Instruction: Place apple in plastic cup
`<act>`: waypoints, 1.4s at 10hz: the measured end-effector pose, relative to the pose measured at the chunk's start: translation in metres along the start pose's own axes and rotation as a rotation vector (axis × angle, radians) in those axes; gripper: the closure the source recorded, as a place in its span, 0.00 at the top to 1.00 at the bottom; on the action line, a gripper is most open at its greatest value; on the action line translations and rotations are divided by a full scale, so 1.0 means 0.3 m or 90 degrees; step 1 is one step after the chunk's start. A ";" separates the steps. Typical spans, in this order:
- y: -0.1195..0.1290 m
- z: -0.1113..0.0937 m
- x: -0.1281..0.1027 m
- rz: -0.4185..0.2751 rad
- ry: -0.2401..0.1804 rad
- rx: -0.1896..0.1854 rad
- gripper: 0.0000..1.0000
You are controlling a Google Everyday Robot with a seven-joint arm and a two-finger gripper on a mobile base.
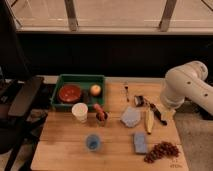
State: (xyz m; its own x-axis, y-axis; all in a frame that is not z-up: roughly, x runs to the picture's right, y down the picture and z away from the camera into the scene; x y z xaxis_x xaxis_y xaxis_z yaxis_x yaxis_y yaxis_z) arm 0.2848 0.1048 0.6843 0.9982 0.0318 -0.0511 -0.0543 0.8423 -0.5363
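The apple (95, 90) sits in the green tray (80, 78), well left in view of my end effector (142, 101), whose state I cannot tell.

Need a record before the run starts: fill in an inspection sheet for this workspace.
Surface: wooden table, crowded.
Job's things: apple in the green tray, beside a red bowl; blue cup upright near the front edge.
Clutter: white cup, dark cup holding something orange, banana, blue block, grapes.
Grippers: tool well above the table's right side, away from the apple.
Cables: nothing seen.
Surroundings: black chair on the left, window behind.
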 end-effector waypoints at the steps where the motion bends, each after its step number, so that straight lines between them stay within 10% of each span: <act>1: 0.000 0.000 0.000 0.000 0.000 0.000 0.65; 14: -0.015 -0.004 -0.003 -0.003 -0.003 0.004 0.65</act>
State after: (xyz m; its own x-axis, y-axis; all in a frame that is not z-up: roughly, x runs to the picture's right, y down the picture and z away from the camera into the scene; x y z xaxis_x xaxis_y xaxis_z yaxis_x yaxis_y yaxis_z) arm 0.2842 0.1004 0.6858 0.9985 0.0305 -0.0445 -0.0496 0.8454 -0.5318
